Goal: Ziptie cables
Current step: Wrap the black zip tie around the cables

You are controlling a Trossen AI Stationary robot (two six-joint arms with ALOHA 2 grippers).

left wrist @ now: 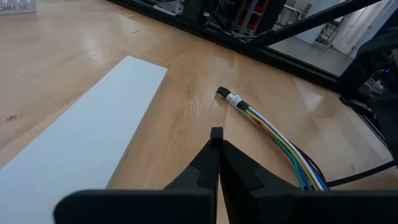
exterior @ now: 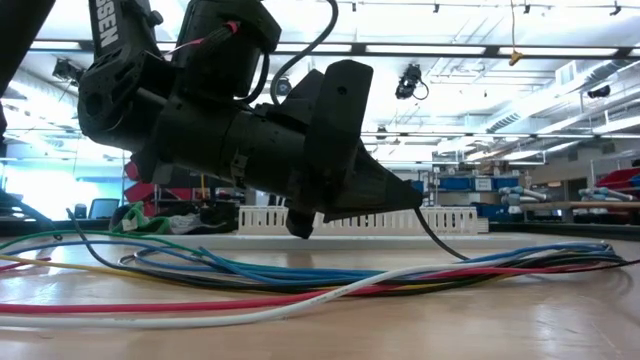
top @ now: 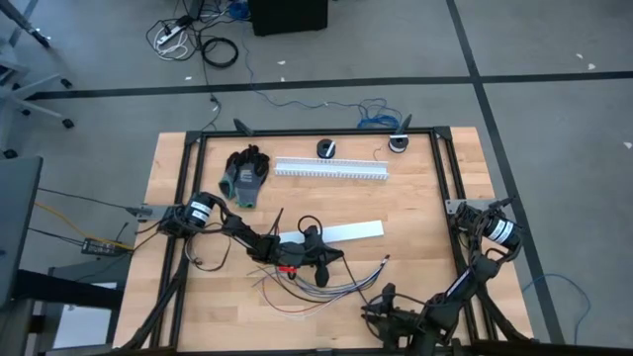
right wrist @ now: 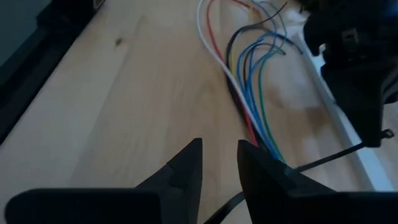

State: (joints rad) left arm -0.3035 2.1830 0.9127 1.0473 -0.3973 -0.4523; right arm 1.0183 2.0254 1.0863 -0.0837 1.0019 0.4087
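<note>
Spanning the whole scene, the table (top: 168, 188) carries a white duct (top: 331, 169), a white strip (top: 341, 232) and a glove (top: 245, 174) toward its far side. Nearer, the cables (top: 326, 284) fan out loose between the two arms, gathered at one taped end (left wrist: 231, 98) near the strip. The left gripper (left wrist: 216, 140) hangs low over them with its fingers pressed together, the end of a thin black strand pinched between their tips. The right gripper (right wrist: 219, 155) sits near the table's front edge, pointing along the wires, fingers a narrow gap apart; the thin black strand, probably the ziptie (right wrist: 326, 158), runs past them, but whether they pinch it cannot be told. To do this step well, the wires should likely be drawn into one tight bunch first, then the tie looped around all of them, missing none.
</note>
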